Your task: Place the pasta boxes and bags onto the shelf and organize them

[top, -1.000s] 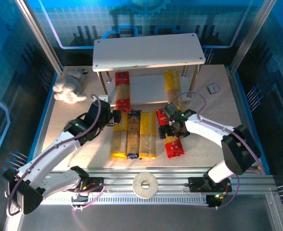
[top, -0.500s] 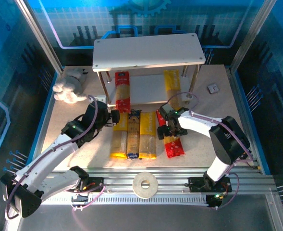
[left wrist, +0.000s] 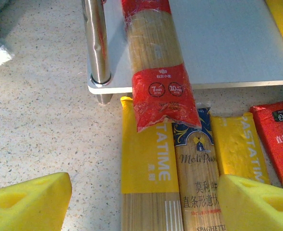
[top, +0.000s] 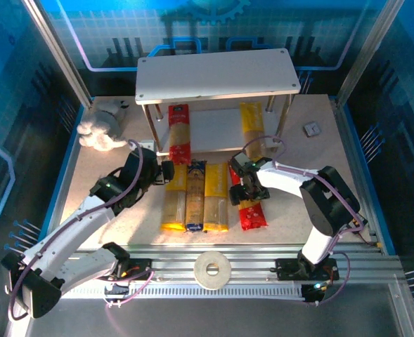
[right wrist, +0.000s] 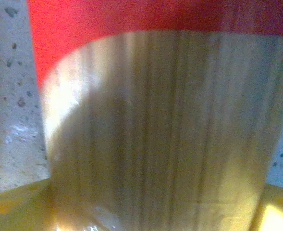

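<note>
At the right-hand side of the table, the right gripper (top: 246,188) is lowered onto the near red pack (top: 255,215), around that pack's middle. In the right wrist view its yellow fingers (right wrist: 11,208) stand on either side of the pack, which fills the gap between them; whether the jaws are clamped on it cannot be told. This pack lies flat on the table, lengthwise front to back, as the rightmost of four packs laid side by side. To its left are the middle yellow pack (top: 216,200), the blue-ended pack (top: 195,200) and the left yellow pack (top: 174,203). The left gripper (top: 169,170) hovers just left of the far end of this row, its yellow fingers (left wrist: 28,202) spread wide with nothing between them. Beyond the row stands the shelf (top: 217,74). On its lower board (top: 214,130) lie the far red pack (top: 179,133) at the left and the far yellow pack (top: 252,126) at the right. The far red pack overhangs the board's front edge, and its near end rests over the far ends of the left yellow pack and the blue-ended pack. The upper board carries no packs.
</note>
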`<action>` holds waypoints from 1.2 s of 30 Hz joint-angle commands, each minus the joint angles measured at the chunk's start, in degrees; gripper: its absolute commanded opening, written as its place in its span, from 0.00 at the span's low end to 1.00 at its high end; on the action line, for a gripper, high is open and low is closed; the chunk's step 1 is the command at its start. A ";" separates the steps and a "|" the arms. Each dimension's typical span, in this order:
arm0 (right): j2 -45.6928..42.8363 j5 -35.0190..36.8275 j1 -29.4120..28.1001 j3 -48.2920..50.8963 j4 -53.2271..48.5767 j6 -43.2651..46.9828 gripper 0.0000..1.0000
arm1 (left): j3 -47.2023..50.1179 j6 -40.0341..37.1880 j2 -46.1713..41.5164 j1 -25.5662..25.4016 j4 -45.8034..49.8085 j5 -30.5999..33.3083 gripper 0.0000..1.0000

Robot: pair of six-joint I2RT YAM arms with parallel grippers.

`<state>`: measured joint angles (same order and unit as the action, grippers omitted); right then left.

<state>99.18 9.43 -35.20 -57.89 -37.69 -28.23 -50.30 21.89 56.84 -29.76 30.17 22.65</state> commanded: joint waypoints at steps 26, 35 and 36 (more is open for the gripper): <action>-21.80 1.14 -8.50 -4.32 -12.02 -4.03 0.00 | -0.25 -1.45 -0.16 0.64 -1.52 -2.09 0.80; -12.02 3.95 -2.57 -17.01 -8.96 2.49 0.00 | -0.34 -1.57 -0.22 0.67 -1.45 -2.68 0.80; -10.22 3.99 -1.63 -19.03 -8.53 3.09 0.00 | -0.47 -1.55 -0.24 0.69 -1.44 -2.71 0.80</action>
<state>86.08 11.07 -39.20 -71.48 -50.76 -27.94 -50.30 20.95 56.84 -29.56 29.93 20.95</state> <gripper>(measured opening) 0.170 0.799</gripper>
